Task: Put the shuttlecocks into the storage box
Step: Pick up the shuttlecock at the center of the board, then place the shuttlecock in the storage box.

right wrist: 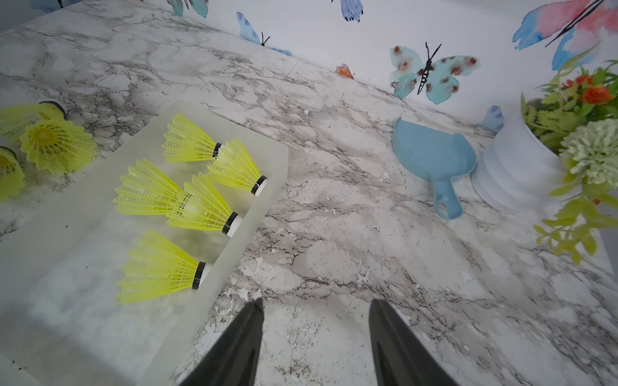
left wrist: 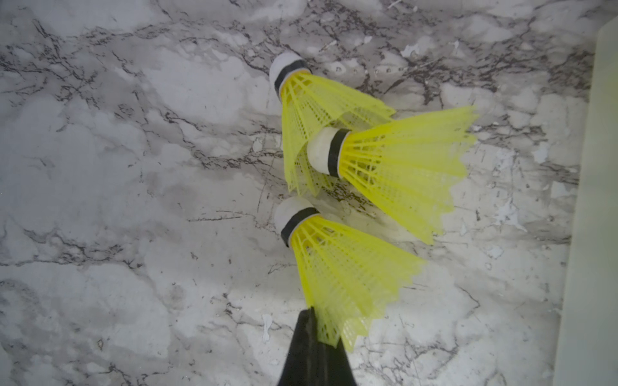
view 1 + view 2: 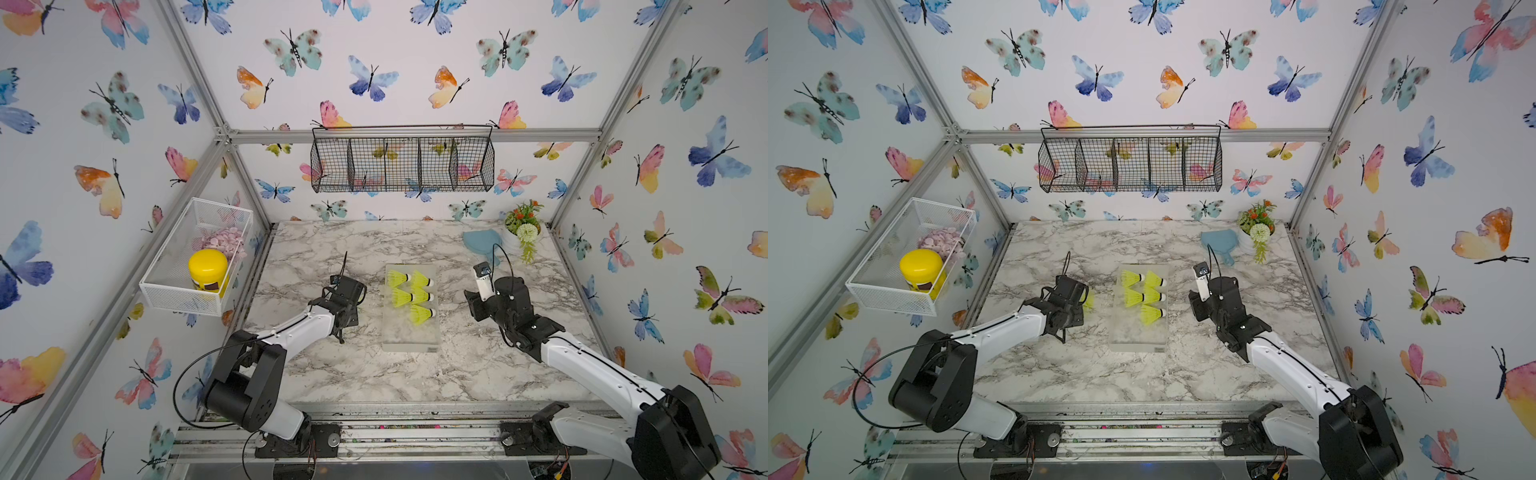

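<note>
The clear frosted storage box (image 3: 411,336) lies mid-table and holds several neon yellow shuttlecocks (image 3: 409,291) at its far end, white tips to the right. In the left wrist view, my left gripper (image 2: 316,320) is shut on the skirt edge of one shuttlecock (image 2: 344,267) on the marble. Two more shuttlecocks (image 2: 401,167) lie overlapping just beyond it. In both top views the left gripper (image 3: 357,291) sits left of the box. My right gripper (image 1: 317,302) stands open over bare table, right of the box (image 1: 67,284).
A white mesh basket (image 3: 195,257) with a yellow-lidded jar hangs on the left wall. A black wire basket (image 3: 403,162) hangs on the back wall. A blue scoop (image 3: 482,243) and a potted plant (image 3: 523,228) stand at the back right.
</note>
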Available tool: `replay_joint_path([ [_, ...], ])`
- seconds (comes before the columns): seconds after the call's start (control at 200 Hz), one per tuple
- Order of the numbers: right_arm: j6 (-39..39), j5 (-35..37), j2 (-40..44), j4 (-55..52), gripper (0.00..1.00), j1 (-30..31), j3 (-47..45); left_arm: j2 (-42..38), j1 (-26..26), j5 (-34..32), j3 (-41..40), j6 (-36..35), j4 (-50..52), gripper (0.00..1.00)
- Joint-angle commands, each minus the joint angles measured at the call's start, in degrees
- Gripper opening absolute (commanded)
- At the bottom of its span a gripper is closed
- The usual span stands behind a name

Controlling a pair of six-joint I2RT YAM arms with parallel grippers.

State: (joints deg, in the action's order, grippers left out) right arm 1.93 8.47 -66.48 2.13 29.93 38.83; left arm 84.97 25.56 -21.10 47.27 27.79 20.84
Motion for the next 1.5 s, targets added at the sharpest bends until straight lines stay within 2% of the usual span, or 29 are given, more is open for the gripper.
replay_joint_path([
  [0.0, 1.2, -2.1, 0.5, 0.0, 0.57, -0.1, -0.2, -5.9, -0.2, -1.7, 0.3, 1.5, 2.2, 0.0],
  [0.155, 3.8, -6.7, 1.1, 1.8, 0.57, -0.1, -1.1, -14.8, -0.3, 2.6, 0.6, 2.0, 2.6, 0.0],
  [0.26, 7.5, -11.3, 2.1, 6.0, 0.57, 0.0, -3.4, -20.2, -0.4, 9.6, 1.0, 1.4, 0.2, 0.0],
  [0.38, 12.7, -18.1, 2.9, 11.4, 0.57, -0.1, -6.0, -23.1, -0.4, 21.7, 1.7, 0.3, -4.7, 0.0],
  [0.44, 14.8, -20.8, 2.8, 13.5, 0.57, 0.0, -6.7, -23.3, -0.3, 30.1, 1.8, 0.0, -8.4, 0.0],
  [0.596, 17.8, -27.4, 0.9, 17.1, 0.56, -0.1, -5.8, -19.1, -0.2, 50.7, 3.4, 1.1, -15.7, 0.0],
  [0.681, 19.3, -30.0, -0.2, 19.3, 0.56, 0.0, -5.5, -16.1, 0.9, 57.8, 4.5, 1.9, -18.7, 0.0],
  [0.971, 27.3, -34.9, -3.7, 24.2, 0.56, 0.0, -4.8, -7.8, 7.0, 64.8, 8.5, 2.4, -20.7, 0.0],
  [1.151, 29.2, -34.8, -5.6, 25.4, 0.57, 0.0, -3.5, -4.8, 9.6, 65.2, 10.1, 2.9, -20.4, 0.0],
  [1.417, 30.8, -35.9, -4.2, 24.0, 0.57, 0.0, -3.9, -3.0, 10.1, 64.7, 11.0, 2.6, -18.9, 0.0],
  [1.497, 32.0, -37.7, -3.6, 22.7, 0.53, 0.0, -4.1, -2.4, 10.1, 64.1, 11.6, 2.5, -18.1, 0.0],
])
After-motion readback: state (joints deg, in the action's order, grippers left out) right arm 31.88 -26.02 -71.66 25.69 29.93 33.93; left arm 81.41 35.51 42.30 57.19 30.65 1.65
